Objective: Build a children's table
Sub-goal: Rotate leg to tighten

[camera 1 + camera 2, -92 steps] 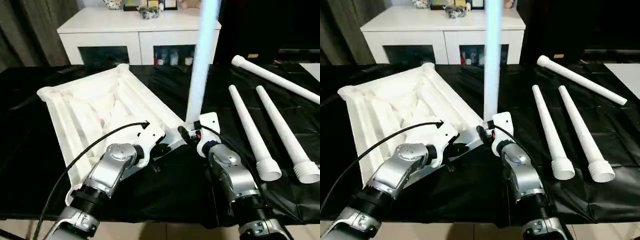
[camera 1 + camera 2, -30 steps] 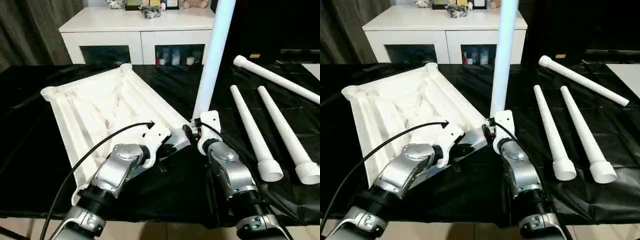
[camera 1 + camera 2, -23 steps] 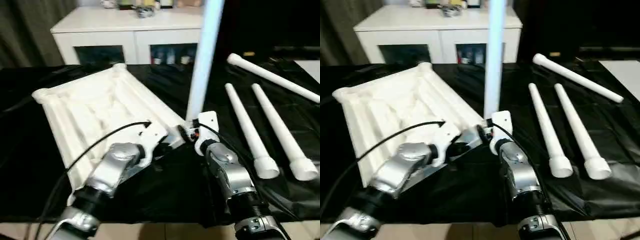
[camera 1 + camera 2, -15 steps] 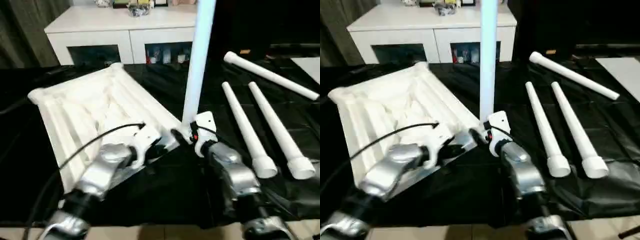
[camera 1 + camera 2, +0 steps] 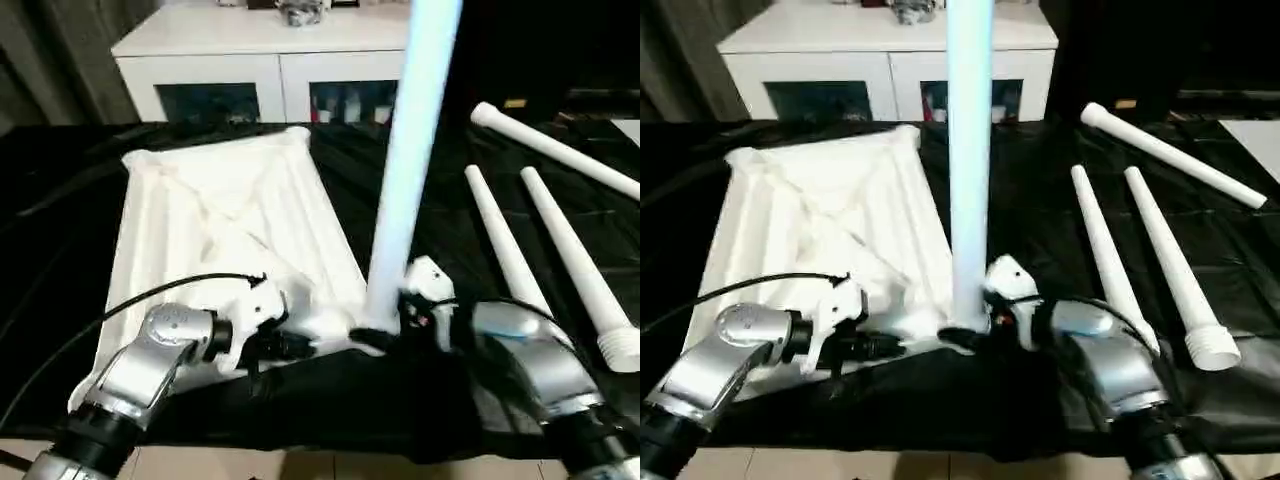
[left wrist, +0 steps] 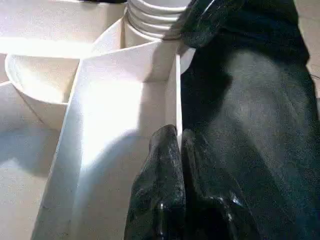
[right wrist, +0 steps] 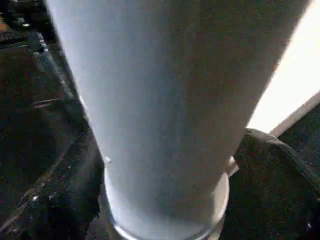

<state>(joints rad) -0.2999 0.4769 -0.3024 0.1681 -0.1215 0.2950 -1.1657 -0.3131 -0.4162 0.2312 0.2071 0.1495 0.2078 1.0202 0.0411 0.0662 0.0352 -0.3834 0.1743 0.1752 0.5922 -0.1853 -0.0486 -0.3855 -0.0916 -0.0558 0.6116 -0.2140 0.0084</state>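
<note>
The children's table top (image 5: 225,215) lies underside up on black cloth, its ribs and X-brace showing. One white leg (image 5: 408,170) stands upright in the near right corner socket (image 6: 150,22). My left gripper (image 5: 290,345) is at the top's near edge, shut on the thin rim wall (image 6: 176,100). My right gripper (image 5: 965,335) is at the foot of the standing leg (image 7: 165,115). Its fingers (image 7: 272,167) stand on either side of the leg, spread open.
Three loose legs lie on the cloth to the right: two side by side (image 5: 505,250) (image 5: 580,265) and one slanted further back (image 5: 555,148). A white cabinet (image 5: 260,60) with glass doors stands behind the table. The cloth's front edge is just below my arms.
The head view has shifted. Against the loose legs, the table top has turned to lie squarer to me, the leg still upright in it. My right fingers have spread wider.
</note>
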